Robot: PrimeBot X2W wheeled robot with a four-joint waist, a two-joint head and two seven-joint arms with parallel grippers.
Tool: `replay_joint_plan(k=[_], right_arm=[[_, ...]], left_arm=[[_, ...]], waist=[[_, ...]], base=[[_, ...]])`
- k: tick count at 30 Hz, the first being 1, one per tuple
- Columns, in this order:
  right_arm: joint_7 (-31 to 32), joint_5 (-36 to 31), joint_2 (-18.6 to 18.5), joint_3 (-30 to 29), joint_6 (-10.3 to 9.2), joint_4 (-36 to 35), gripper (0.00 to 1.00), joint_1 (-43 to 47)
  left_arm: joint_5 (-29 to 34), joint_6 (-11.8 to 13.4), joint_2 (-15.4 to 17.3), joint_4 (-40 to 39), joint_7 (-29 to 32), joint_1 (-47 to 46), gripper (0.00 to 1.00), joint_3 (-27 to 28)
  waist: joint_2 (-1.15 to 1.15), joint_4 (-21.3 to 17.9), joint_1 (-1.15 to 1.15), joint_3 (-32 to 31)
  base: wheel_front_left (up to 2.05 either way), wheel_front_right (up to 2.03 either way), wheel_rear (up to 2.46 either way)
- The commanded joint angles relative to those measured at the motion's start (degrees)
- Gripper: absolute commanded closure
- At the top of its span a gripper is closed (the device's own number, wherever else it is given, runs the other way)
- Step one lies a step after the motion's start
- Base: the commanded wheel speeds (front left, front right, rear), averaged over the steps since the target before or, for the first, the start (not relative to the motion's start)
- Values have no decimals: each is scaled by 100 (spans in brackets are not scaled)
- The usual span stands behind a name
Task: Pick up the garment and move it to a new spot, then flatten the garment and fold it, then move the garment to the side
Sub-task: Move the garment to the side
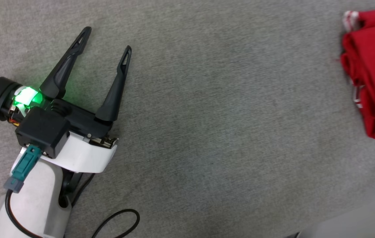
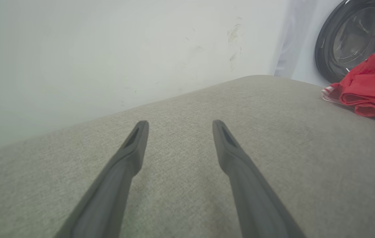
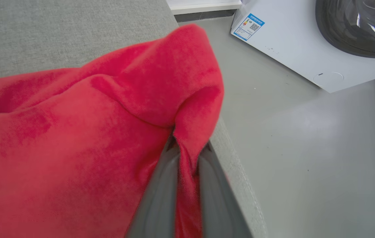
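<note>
I saw one garment (image 1: pixel 372 76), soft red cloth bunched at the woven grey pad (image 1: pixel 223 132) right edge; right gripper (image 3: pixel 189 148) pinched one fold, left gripper (image 1: pixel 107 39) spread.

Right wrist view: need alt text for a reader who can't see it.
The right pincer is shut on a pinched fold of the red garment, which is bunched over a grey upholstered surface. Beyond its edge are a pale floor and a white washing machine with a dark round door.

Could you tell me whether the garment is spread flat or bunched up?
Bunched up: the garment sits in layered folds, with one fold pinched in the right gripper.
</note>
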Motion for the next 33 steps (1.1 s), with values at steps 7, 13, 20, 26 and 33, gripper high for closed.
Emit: replay_joint_plan(k=[7, 13, 20, 26, 33], right_arm=[[-420, -332, -173, -183, -7, 464, 77, -313], [-1077, -1053, -195, -522, -7, 775, 0, -437], [-2226, -1797, -186, -879, -7, 1009, 0, -223], [-2819, -1748, 15, -818, -7, 847, 0, 464], [-3236, -1426, 572, -639, -7, 466, 0, 1525]], left_arm=[[8, 4, 50, -65, 40, -124, 0, -117], [-57, 4, -31, 88, -69, -209, 0, -267], [-207, 115, -320, 604, -338, 50, 0, -381], [-320, 287, -602, 1049, -438, 474, 0, -404], [-456, 491, -870, 1457, -474, 1042, 0, -283]], waist=[[0, 194, -2, 197], [0, 297, -2, 68], [0, 608, -2, -700], [0, 893, -2, -1486], [0, 1103, -2, -2287]], base=[[0, 0, 0], [0, 0, 0], [0, 0, 0], [0, 0, 0], [0, 0, 0]])
